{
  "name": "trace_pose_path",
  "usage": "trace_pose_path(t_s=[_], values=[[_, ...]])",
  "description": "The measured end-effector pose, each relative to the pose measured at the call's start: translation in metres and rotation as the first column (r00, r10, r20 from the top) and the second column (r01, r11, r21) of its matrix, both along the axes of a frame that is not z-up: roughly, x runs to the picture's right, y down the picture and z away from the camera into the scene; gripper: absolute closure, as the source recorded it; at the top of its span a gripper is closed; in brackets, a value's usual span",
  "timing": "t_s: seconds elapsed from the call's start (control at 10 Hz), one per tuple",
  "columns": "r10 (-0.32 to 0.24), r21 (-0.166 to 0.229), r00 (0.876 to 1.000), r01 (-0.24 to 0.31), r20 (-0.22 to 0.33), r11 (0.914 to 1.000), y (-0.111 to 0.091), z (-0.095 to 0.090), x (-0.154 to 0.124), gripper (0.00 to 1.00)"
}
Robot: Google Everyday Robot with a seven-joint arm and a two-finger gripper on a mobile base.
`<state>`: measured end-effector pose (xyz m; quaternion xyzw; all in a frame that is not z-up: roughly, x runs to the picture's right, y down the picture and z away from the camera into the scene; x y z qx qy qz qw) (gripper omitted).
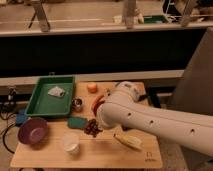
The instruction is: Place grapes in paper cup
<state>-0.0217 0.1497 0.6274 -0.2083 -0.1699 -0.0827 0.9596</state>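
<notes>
The gripper (96,125) hung over the middle of the table (100,152), hidden behind the arm's white end; how far its fingers stood open could not be told. The grapes (91,128) showed at its tip, whether held or lying on the wood unclear, up and right of the cup (70,143). A purple bowl (33,131) sat far left, a banana (127,141) to the right.

A lab-like test space: a wooden worktop (100,150) with a green tray (50,97) at its back-left corner, the gripper (95,125) mid-table, metal railings (100,27) behind.
</notes>
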Motion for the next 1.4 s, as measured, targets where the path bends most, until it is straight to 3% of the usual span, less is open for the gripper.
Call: trace_pose_path(t_s=[0.7,1.4], values=[[-0.035,0.021,0.999,0.035,0.008,0.9992,-0.015,-0.036,-0.005,0.9],[-0.071,0.005,0.987,0.071,0.144,0.9975,-0.022,-0.056,-0.035,0.9]])
